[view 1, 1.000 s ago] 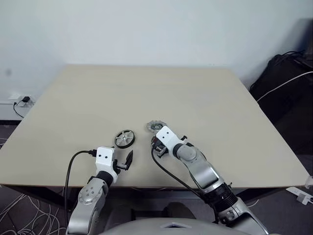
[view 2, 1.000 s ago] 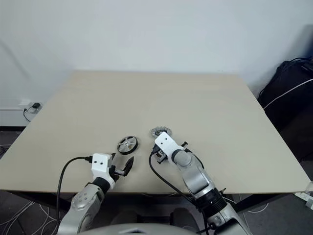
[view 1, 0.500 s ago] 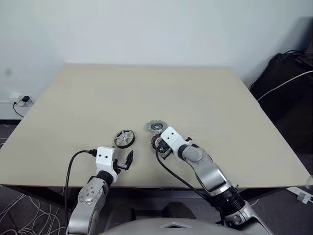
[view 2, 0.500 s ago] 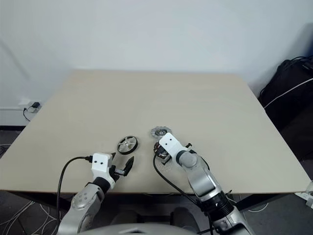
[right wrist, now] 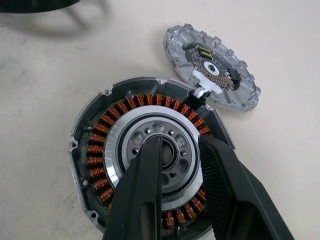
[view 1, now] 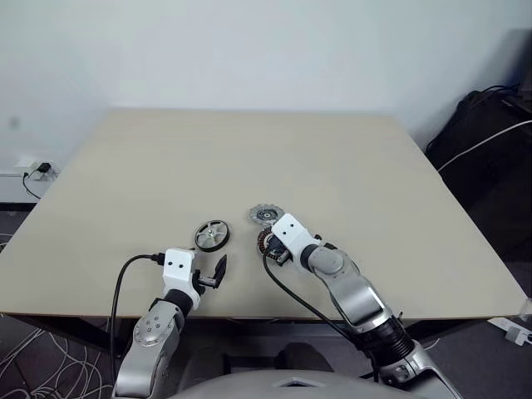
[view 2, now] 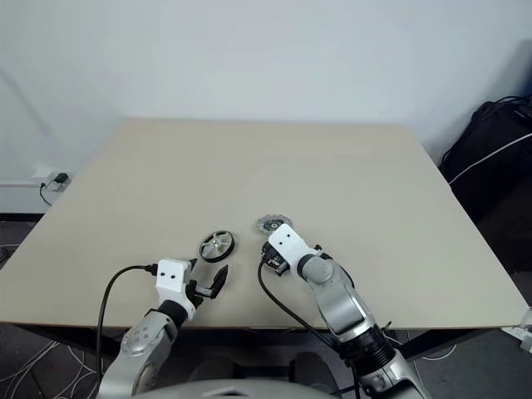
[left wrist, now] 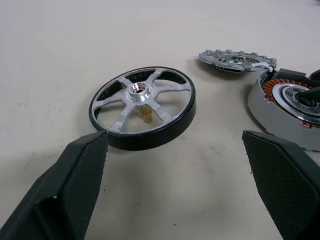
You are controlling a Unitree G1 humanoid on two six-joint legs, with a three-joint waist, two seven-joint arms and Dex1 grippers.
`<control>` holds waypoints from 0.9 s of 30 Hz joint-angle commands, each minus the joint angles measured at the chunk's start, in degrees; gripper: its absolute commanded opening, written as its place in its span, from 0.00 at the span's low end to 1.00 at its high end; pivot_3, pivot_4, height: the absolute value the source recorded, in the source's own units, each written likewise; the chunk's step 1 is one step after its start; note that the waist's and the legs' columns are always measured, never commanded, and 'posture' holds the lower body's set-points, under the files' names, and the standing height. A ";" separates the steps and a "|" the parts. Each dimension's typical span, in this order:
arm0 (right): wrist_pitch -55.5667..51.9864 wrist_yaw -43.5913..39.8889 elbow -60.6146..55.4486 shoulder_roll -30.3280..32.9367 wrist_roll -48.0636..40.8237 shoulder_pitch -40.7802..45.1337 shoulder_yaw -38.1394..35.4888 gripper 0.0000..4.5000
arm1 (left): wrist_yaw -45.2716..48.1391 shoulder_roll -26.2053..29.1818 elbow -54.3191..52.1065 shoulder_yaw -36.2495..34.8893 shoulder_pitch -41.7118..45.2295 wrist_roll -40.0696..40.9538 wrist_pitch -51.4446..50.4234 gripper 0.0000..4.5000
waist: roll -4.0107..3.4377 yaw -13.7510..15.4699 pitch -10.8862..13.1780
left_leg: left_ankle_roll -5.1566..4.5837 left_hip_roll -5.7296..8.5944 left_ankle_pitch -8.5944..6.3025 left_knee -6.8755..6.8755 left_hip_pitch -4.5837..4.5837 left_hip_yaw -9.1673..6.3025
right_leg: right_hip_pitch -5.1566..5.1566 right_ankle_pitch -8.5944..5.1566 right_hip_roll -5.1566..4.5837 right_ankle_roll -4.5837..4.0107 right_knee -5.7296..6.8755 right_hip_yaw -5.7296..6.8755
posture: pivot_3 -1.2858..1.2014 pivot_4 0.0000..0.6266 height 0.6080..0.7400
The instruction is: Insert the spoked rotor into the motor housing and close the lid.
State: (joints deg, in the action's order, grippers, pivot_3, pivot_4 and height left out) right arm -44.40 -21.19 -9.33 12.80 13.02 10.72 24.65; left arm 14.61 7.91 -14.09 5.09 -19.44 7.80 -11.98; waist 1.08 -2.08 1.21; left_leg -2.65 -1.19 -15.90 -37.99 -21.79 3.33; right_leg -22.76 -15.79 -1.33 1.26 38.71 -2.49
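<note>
We find the motor housing [right wrist: 142, 167] lying flat on the worktop [view 1: 349, 166], windings up, near the front edge at centre. The right tool [right wrist: 182, 165] is over its pale centre, black fingers [right wrist: 145, 195] slightly apart, tips in or at the central bore; whether they press on the rim of that bore we cannot tell. Nothing is clamped between them.

The lid [right wrist: 212, 67] lies just beyond the housing at about one o'clock, its notched edge at or slightly overlapping the housing's rim. The spoked rotor [left wrist: 142, 107] lies flat at nine o'clock of the housing, apart from it.

The left tool [view 1: 218, 272] hovers at six o'clock of the rotor, fingers [left wrist: 70, 185] fully apart and empty, one tip close to the dark rim.

We judge the step in hand to be settling the housing before the rotor is fetched. To do it well, the right tool should lift straight up clear of the bore so the housing stays put, and the left should close across the rotor's rim, keeping the wheel level with its shaft pointing down.

Obstructions: the right tool itself occupies the seat the rotor needs, and the lid's edge crowds the housing rim. Cables [view 1: 490, 137] lie off the worktop at three o'clock, clear of the work.
</note>
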 commanded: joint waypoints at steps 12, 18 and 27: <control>-1.48 -0.91 1.10 1.33 0.39 3.02 1.15 0.27 | -0.47 -0.51 -1.33 0.07 0.20 0.11 1.08 1.00 | 0.00 0.00 0.00 | 0.00 0.00 0.00 0.00 0.02 0.00 | 0.00 0.00 0.00 0.00 0.00 0.00 | 0.52 0.00 1.00; -2.87 -2.33 2.57 2.53 0.69 5.23 2.20 0.27 | -0.69 -0.69 -1.13 0.05 0.35 0.13 1.30 1.00 | 0.00 0.00 0.00 | 0.00 0.01 0.00 -0.01 0.03 0.00 | 0.01 0.00 0.00 0.00 0.00 0.01 | 0.52 0.00 1.00; -4.41 -6.27 3.46 5.26 0.29 7.66 3.99 0.27 | -0.96 -1.30 -1.07 -0.21 0.09 0.09 1.71 1.00 | 0.01 0.05 -0.01 | -0.01 0.02 0.00 -0.02 0.05 -0.01 | 0.01 0.00 -0.02 0.00 0.00 0.02 | 0.52 0.00 1.00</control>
State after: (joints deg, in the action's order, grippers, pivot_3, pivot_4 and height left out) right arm -48.13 -26.78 -5.78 17.53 13.12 17.55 28.76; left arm 13.79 6.88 -14.09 5.00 -19.63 7.81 -11.82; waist 1.09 -2.03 1.21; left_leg -2.66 -1.16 -15.90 -38.00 -21.74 3.32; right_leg -22.75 -15.78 -1.35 1.26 38.71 -2.47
